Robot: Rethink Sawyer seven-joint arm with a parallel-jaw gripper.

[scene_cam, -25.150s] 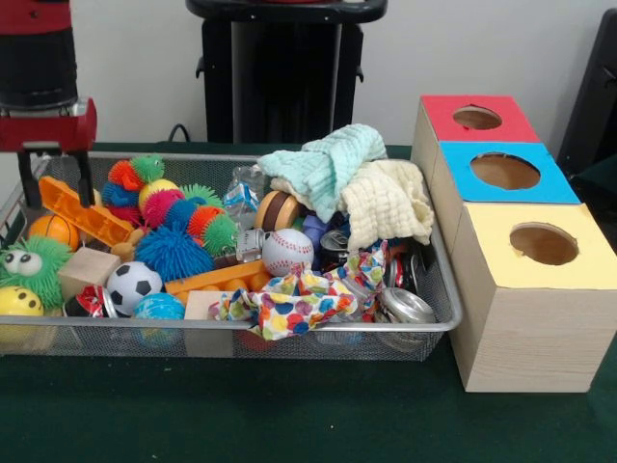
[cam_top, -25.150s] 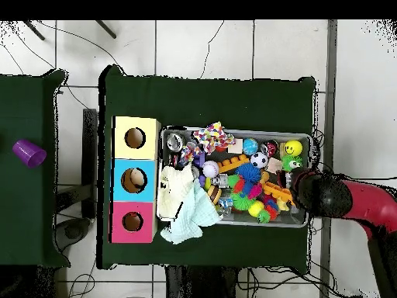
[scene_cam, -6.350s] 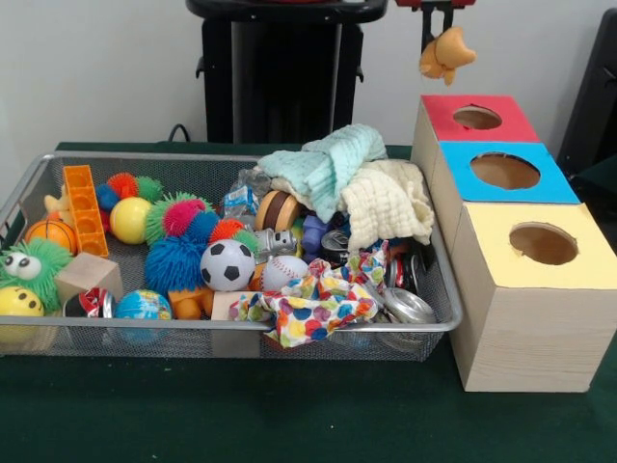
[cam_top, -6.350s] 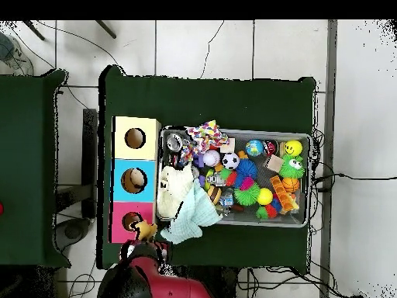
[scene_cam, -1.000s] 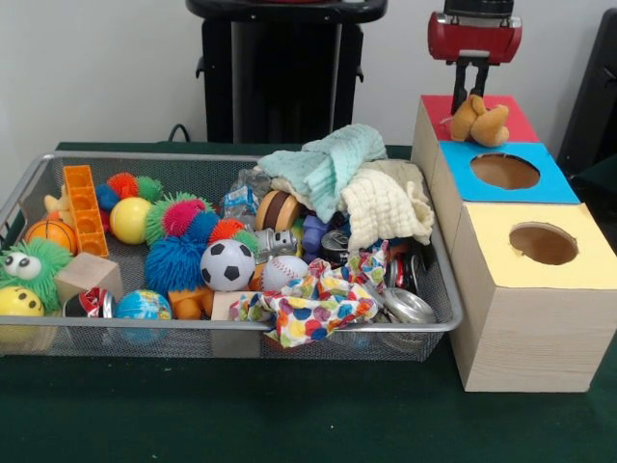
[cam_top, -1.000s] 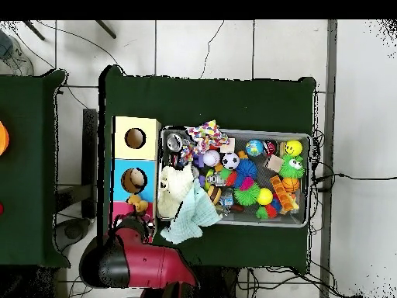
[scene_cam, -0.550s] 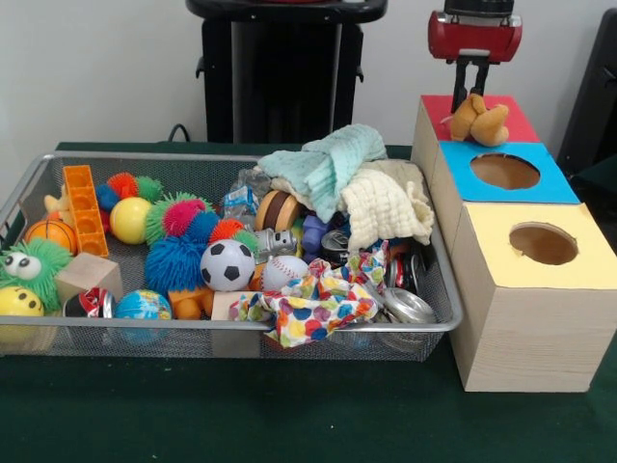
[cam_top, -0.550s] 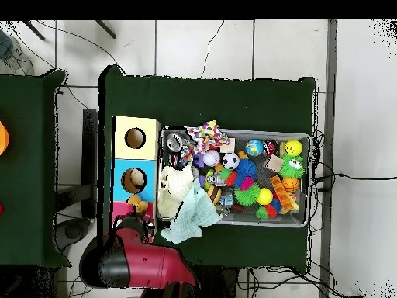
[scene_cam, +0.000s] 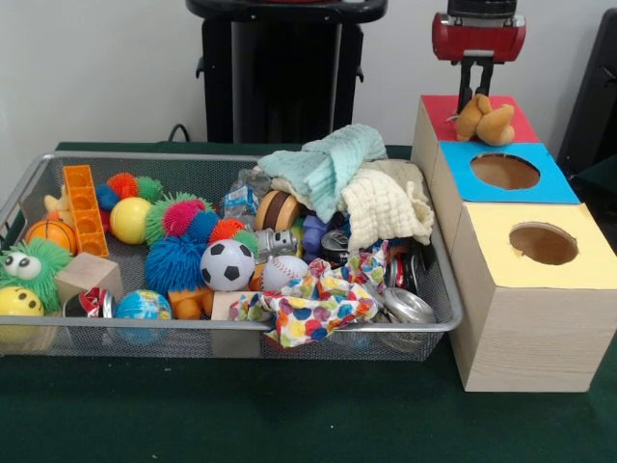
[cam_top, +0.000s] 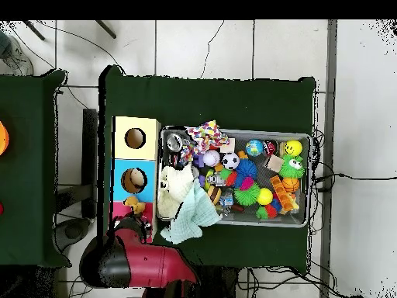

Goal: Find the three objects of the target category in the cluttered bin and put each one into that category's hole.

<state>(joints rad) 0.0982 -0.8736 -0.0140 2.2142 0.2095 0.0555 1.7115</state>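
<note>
A tan-orange plush toy [scene_cam: 485,121] sits over the hole of the red-topped box [scene_cam: 439,116], hiding that hole. My gripper [scene_cam: 479,94] hangs straight above it, the dark fingers close together at the toy's top and seemingly still gripping it. In the overhead view the plush toy [cam_top: 133,206] lies on the red box [cam_top: 118,209], with my red arm [cam_top: 132,260] covering most of that box. The wire bin [scene_cam: 193,328] holds several toys.
The blue box [scene_cam: 453,159] and the yellow box [scene_cam: 487,227] stand in a row nearer the camera; something tan shows inside the blue hole [cam_top: 136,180]. The bin holds a teal cloth [scene_cam: 328,159], a cream cloth [scene_cam: 386,203], a soccer ball [scene_cam: 228,264] and spiky balls [scene_cam: 174,256].
The gripper carried the plush toy from the bin's left end to the red box and lowered it; over the last second both shifted slightly right.
</note>
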